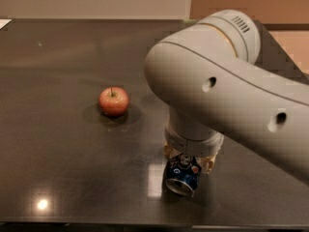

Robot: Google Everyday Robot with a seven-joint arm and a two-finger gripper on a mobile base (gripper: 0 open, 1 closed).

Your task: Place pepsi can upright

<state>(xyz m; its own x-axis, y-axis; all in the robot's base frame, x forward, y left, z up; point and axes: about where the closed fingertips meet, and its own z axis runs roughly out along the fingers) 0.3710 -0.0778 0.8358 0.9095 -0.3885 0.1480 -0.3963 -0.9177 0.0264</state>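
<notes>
Counter surface, dark and glossy (58, 168), fills the single camera view. A round red apple (114, 101) stands left of centre, well apart from the work. The bulky grey robot arm (227, 95) reaches in from the right and drops its wrist toward the near edge. Below it the gripper (188, 157) sits at the dark blue aluminium pepsi can with the red-and-white label (183, 173). Its tan fingers (168, 151) are at the can's two sides, but whether it is holding it, I cannot tell. The can is not upright: it leans with its silver end (179, 187) facing the camera, low at the counter. Such a can is probably light, thin-walled and smooth, easy to dent and ready to roll. A moderate squeeze across the middle of the body seems the safest hold while it is tipped onto its base.
</notes>
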